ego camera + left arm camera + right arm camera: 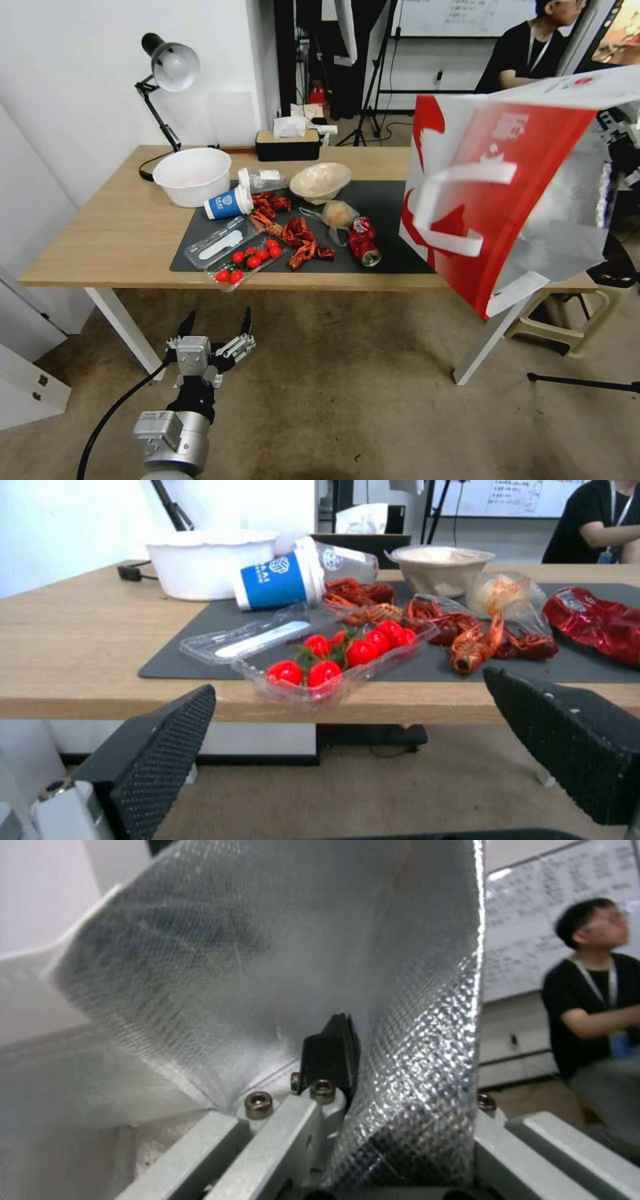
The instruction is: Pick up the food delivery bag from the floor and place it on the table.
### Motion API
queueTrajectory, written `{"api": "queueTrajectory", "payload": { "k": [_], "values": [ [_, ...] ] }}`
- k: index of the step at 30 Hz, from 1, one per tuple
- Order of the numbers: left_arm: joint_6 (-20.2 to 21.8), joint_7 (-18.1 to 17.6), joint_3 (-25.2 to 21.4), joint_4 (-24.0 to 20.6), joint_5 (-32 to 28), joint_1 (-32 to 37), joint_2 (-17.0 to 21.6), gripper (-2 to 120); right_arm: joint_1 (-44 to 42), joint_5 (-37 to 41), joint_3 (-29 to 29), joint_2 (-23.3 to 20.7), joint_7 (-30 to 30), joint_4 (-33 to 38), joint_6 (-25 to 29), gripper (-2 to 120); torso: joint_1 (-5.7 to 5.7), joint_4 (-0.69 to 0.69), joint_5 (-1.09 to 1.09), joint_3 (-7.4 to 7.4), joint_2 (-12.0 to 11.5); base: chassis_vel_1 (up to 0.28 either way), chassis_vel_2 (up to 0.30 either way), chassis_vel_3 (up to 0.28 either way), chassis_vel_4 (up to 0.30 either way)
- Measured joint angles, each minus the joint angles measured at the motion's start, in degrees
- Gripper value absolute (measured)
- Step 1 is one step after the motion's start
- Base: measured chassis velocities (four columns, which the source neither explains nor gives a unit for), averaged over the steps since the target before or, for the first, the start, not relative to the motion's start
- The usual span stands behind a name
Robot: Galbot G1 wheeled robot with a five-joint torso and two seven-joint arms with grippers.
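Pinching the food delivery bag (507,200) foil, right jaws show at the wrist; left gripper (215,331) gapes.

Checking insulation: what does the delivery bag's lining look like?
Silver quilted foil, clearest in the right wrist view.

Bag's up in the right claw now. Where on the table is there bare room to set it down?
The red-and-white paper delivery bag hangs tilted at the light-wood table's right end. Bare: dark grey mat right of the crushed red can; wood left of the white bowl. Mat's middle is crowded with crayfish shells and a tomato tray.
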Motion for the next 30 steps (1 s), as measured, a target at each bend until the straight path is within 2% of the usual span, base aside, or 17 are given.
{"api": "queueTrajectory", "payload": {
  "k": [6, 9, 17, 30],
  "values": [
    [-0.39, -0.07, -0.05, -0.03, -0.06, 0.19, 0.07, 100, 3.66, -1.37, -4.49, 0.08, 4.18, -1.05, -1.26, 0, 0.00, 0.00, 0.00, 0.00, -0.01, 0.000, 0.000, 0.000, 0.000],
    [-0.48, -0.07, -0.18, -0.04, -0.15, 0.26, 0.22, 100, 6.44, -1.77, -7.76, 0.28, 8.37, -1.74, -3.07, 0, -0.01, 0.00, 0.00, -0.01, -0.02, 0.000, 0.000, 0.000, 0.000],
    [-0.31, 0.15, -0.01, 0.72, -0.17, -0.28, 0.09, 100, 11.25, -2.25, -11.58, 0.08, 14.86, -4.00, -4.65, 0, -0.01, 0.00, 0.00, -0.02, -0.03, 0.000, 0.000, 0.000, 0.000],
    [-0.23, 0.22, -0.06, 1.36, -0.11, -0.57, -0.39, 100, 14.17, -1.09, -13.78, -0.16, 19.04, -6.83, -7.85, 0, -0.02, 0.00, 0.00, -0.03, -0.04, 0.000, 0.000, 0.000, 0.000]
  ]
}}
